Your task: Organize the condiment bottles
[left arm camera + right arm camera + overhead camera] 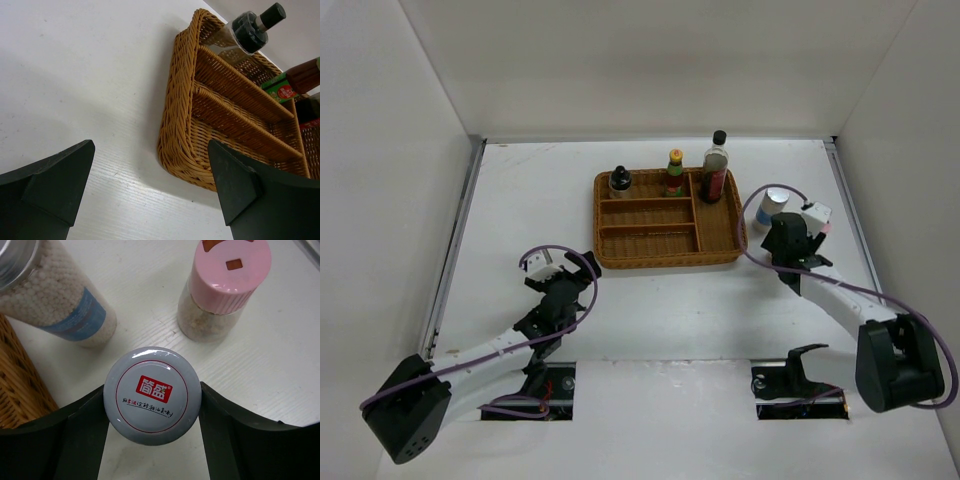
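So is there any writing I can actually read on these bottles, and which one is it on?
"简盛": white characters on a red patch, on the white lid of the jar.
Curved line of script under that patch, same lid: too small to read.
Label of the red-green bottle: some print, too blurred to read.
Blue-banded cylinder and pink-lidded shaker: no writing shows.

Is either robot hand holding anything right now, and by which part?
The right hand grips the white-lidded jar by its lid, a finger against each side. The left hand is open and empty.
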`<state>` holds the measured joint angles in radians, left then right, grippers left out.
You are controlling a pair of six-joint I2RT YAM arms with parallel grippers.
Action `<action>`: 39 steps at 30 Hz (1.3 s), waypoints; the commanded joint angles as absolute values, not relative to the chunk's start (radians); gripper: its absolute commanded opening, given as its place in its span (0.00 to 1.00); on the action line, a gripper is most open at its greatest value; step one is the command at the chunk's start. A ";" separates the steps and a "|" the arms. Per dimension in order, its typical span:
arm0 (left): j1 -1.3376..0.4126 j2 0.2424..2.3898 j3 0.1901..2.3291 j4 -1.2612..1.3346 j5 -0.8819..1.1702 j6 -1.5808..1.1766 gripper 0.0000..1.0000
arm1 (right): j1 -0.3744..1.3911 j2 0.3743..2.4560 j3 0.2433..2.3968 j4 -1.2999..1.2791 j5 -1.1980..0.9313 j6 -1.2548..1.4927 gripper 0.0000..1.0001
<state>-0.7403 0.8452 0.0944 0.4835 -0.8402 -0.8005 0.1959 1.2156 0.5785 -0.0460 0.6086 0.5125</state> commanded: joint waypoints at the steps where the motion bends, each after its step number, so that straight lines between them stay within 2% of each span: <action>1: -0.732 0.847 0.098 0.529 -0.839 -0.804 1.00 | 0.270 1.087 0.604 0.014 0.722 0.473 0.51; 5: -0.728 0.825 0.094 0.531 -0.839 -0.805 1.00 | 0.372 0.954 0.650 -0.053 0.726 0.446 0.50; 8: -0.716 0.825 0.092 0.531 -0.841 -0.807 1.00 | 0.481 0.968 0.733 -0.057 0.675 0.451 0.51; 14: -0.691 0.834 0.089 0.528 -0.839 -0.815 1.00 | 0.703 1.288 0.967 0.136 0.563 0.448 0.52; 20: -0.671 0.827 0.077 0.519 -0.827 -0.838 1.00 | 0.832 1.641 1.280 0.235 0.430 0.404 0.52; 27: -0.674 0.814 0.064 0.525 -0.827 -0.841 1.00 | 0.857 1.899 1.521 0.252 0.408 0.365 0.52; 39: -0.682 0.830 0.066 0.531 -0.830 -0.842 1.00 | 0.860 2.031 1.577 0.318 0.443 0.365 0.52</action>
